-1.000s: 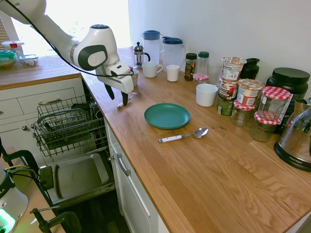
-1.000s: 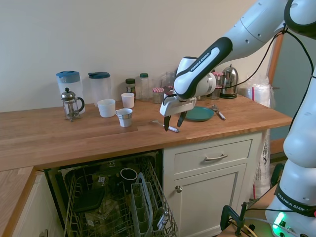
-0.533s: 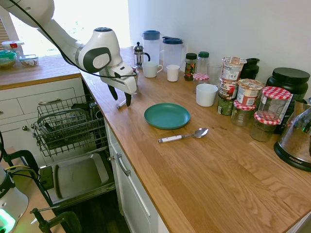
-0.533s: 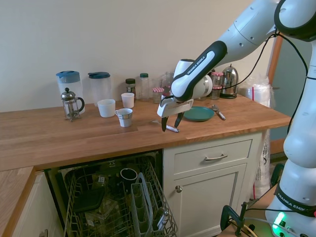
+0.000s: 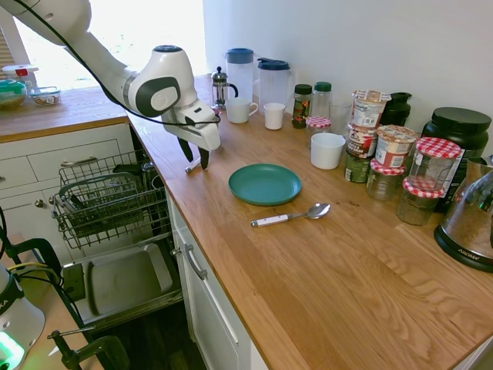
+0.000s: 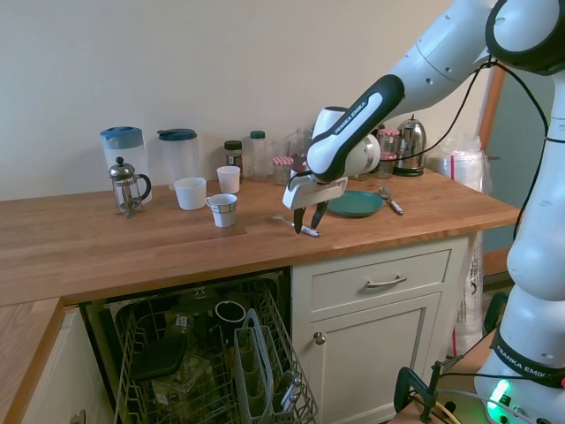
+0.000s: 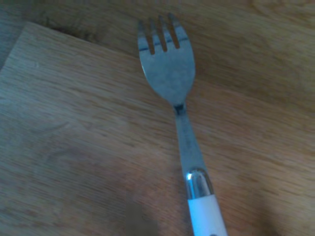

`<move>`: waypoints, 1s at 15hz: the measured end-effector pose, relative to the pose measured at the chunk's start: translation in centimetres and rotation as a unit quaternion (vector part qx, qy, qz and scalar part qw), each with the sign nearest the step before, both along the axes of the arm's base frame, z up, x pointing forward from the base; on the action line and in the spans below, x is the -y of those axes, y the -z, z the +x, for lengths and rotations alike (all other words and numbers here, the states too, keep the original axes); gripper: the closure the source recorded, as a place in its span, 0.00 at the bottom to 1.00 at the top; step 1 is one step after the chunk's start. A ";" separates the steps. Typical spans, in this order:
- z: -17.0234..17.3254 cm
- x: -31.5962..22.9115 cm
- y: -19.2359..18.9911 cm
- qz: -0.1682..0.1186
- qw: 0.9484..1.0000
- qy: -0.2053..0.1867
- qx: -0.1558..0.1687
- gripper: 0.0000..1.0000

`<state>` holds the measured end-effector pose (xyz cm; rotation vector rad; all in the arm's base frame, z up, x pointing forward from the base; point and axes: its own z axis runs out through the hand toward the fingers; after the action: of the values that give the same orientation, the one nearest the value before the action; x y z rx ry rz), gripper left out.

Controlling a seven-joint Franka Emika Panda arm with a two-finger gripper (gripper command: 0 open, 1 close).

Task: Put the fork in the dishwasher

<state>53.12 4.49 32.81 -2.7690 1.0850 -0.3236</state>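
The gripper [image 5: 197, 158] is positioned low over the wooden countertop [image 5: 323, 262], with its two dark fingers [image 6: 296, 221] spread apart and pointed down on either side of the fork [image 6: 303, 229]. Nothing is clamped between them; whether a fingertip touches the fork cannot be determined. The fork [image 7: 179, 123] is seen lying flat on the wood near the counter's front edge, and its handle appears white in the wrist view. The teal plate [image 5: 264, 183] and the white-handled spoon [image 5: 290, 216] are located farther along the counter. The dishwasher [image 6: 207, 362] is open below, with its wire rack [image 5: 108, 196] pulled out.
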 end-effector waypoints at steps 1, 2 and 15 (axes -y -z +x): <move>0.1 0.1 0.0 0.000 1.000 0.001 0.000 1.00; 0.2 0.1 0.0 0.000 1.000 0.002 0.000 1.00; 0.6 1.5 -0.3 0.029 0.998 0.015 -0.047 1.00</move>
<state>53.72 3.03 33.10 -2.7438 1.1387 -0.1644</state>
